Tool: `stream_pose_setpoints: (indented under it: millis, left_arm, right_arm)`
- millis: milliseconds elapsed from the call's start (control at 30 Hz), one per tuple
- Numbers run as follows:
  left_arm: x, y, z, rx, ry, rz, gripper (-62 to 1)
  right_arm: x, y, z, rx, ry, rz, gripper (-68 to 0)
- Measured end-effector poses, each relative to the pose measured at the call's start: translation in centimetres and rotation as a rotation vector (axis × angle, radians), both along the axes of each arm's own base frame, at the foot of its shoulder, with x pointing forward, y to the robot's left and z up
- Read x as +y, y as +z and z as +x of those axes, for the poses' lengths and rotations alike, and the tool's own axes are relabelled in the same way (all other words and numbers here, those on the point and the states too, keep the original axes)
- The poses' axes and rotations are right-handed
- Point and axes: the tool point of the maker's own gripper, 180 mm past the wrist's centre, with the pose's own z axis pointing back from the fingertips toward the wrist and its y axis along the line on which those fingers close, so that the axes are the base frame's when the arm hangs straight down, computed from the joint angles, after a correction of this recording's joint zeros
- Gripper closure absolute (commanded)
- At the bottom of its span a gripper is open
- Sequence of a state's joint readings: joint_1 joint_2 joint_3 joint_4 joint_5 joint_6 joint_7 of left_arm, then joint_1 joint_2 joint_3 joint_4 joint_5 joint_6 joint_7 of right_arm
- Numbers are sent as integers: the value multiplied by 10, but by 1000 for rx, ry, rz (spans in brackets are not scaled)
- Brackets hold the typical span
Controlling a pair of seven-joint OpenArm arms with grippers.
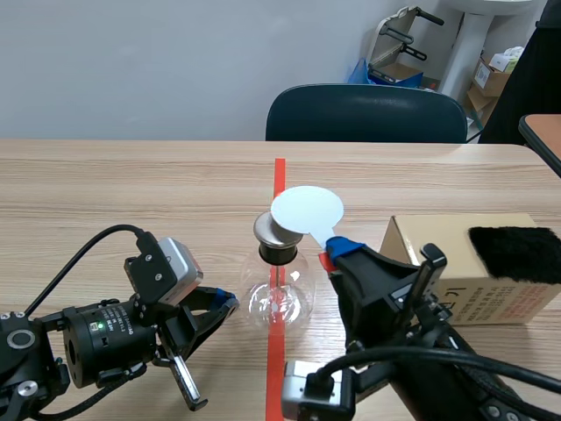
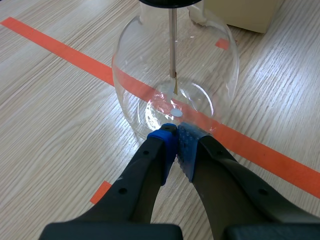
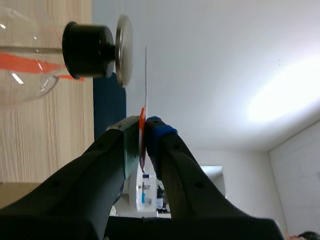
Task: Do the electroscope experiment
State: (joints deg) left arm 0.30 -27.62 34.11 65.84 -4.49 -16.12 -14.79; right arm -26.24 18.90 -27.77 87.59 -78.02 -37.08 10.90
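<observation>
- Clear glass forms the round electroscope flask (image 1: pixel 279 300), which stands upright on the wooden table (image 1: pixel 131 189), over the orange-red tape line (image 1: pixel 280 175) at the middle.
- A black stopper (image 1: pixel 279 254) plugs its neck, with a metal cap (image 1: pixel 266 230) on top. A thin rod (image 2: pixel 172 45) hangs down inside the glass.
- The left arm lies low, coming in from the left with its wrist close to the table top and levelled at the flask.
- The left gripper (image 2: pixel 176 134) is clenched on nothing. Its blue pads meet, and their tips touch the lower side of the flask.
- The right arm rises from the near right, its wrist rolled onto its side and angled up toward the flask's top.
- The right gripper (image 1: pixel 337 250) is clamped on the orange-red handle (image 3: pixel 142 117) of a white disc (image 1: pixel 307 210).
- The disc is held flat just above the metal cap. In the right wrist view a thin gap shows between them.
- A cardboard box (image 1: pixel 456 263) sits to the right of the flask, behind the right arm, with a black fur pad (image 1: pixel 515 253) lying on its top.
- A dark chair (image 1: pixel 368 114) stands at the table's far edge.
</observation>
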Motion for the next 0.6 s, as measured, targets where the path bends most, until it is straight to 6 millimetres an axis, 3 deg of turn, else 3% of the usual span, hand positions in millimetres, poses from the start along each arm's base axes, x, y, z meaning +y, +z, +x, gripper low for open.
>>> stream_pose_setpoints:
  millis: [200, 600]
  left_arm:
    - [0, 0, 0, 0, 0, 0, -15]
    - [0, 0, 0, 0, 0, 0, -15]
  right_arm:
    - [10, -1, -8, 0, 72, -4, -17]
    - [11, -1, -9, 0, 78, -5, -17]
